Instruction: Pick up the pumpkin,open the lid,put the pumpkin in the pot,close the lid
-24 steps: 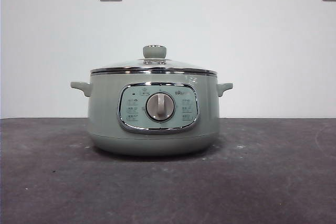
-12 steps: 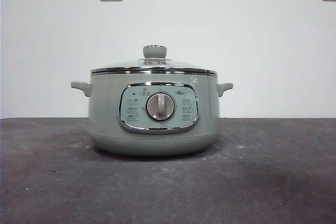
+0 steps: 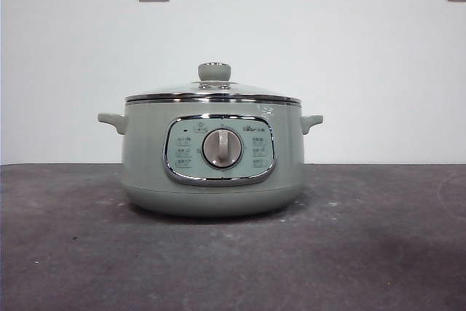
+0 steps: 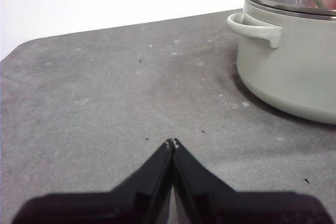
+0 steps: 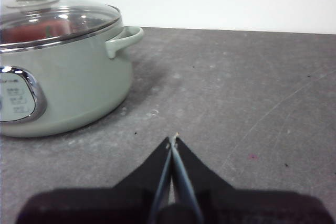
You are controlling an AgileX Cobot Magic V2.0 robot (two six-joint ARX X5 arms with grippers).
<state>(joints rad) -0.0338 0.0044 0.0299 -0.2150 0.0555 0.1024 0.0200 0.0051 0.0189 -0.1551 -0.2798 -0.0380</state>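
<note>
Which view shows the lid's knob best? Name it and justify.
Front view: the knob stands whole, centered on the lid. The right wrist view shows it near the frame's edge; the left wrist view shows only glass and rim, no knob.

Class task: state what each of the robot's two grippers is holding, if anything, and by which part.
Nothing is held. The left gripper and right gripper are both shut on nothing, above the dark grey table.

The dark grey speckled table bears only the sage-green pot, upright.
</note>
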